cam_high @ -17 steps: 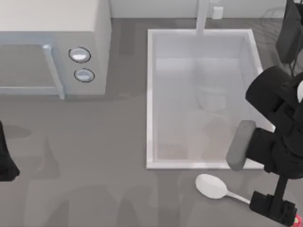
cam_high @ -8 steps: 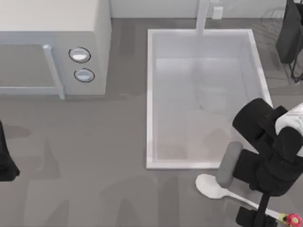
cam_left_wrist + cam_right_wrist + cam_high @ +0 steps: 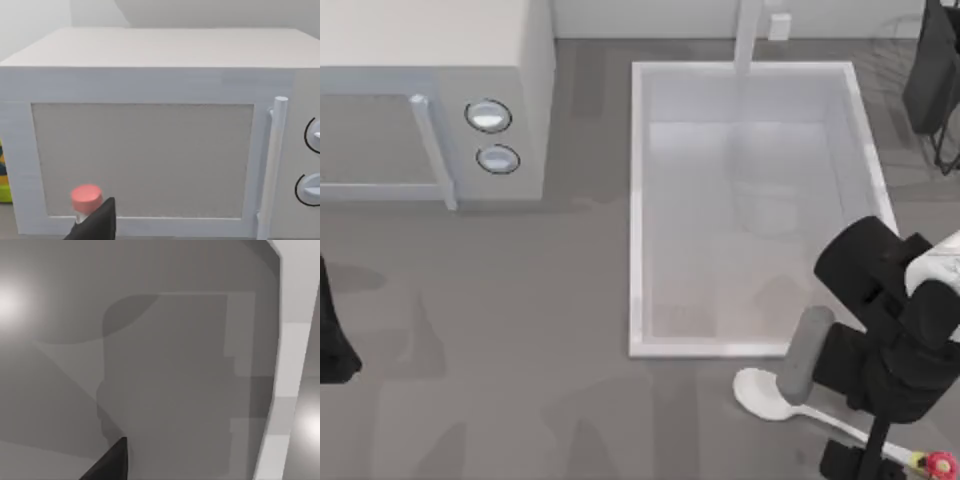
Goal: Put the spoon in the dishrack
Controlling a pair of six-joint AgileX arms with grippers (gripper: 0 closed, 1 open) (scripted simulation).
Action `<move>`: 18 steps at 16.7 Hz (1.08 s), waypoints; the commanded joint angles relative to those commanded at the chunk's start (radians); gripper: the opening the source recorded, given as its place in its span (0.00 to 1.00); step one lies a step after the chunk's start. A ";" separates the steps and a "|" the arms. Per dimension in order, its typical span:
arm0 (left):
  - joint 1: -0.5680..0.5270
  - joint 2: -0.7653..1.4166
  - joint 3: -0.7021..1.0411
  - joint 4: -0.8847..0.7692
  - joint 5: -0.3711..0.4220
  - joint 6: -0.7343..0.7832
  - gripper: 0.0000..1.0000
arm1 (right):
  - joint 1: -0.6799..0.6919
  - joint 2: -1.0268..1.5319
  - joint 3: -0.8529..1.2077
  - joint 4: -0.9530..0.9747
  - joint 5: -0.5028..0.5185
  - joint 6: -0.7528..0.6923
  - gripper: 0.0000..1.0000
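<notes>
At table's near right corner, below sink:
Spoon [image 3: 772, 392]: flat on grey tabletop, bowl just below sink [image 3: 638, 200] front rim; glossy white, oval bowl, thin handle, red-and-yellow tip.
Axis: bowl toward upper left, handle running lower right.
Right gripper [image 3: 860, 462]: over the handle near the ornament; finger state cannot be told.
Dishrack [image 3: 932, 80]: thin black wire, far right edge.
Left arm [image 3: 332, 335]: parked at left edge.

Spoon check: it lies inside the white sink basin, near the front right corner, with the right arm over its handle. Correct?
Not quite. The top view shows the spoon on the grey counter just outside the sink basin, in front of its front right corner. The right arm is over its handle, as you say.
</notes>
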 joint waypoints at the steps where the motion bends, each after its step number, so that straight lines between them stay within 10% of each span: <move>1: 0.000 0.000 0.000 0.000 0.000 0.000 1.00 | 0.000 0.000 0.000 0.000 0.000 0.000 0.92; 13: 0.000 0.000 0.000 0.000 0.000 0.000 1.00 | 0.000 0.000 0.000 0.000 0.000 0.000 0.02; 18: 0.000 0.000 0.000 0.000 0.000 0.000 1.00 | 0.000 0.000 0.000 0.000 0.000 0.000 0.00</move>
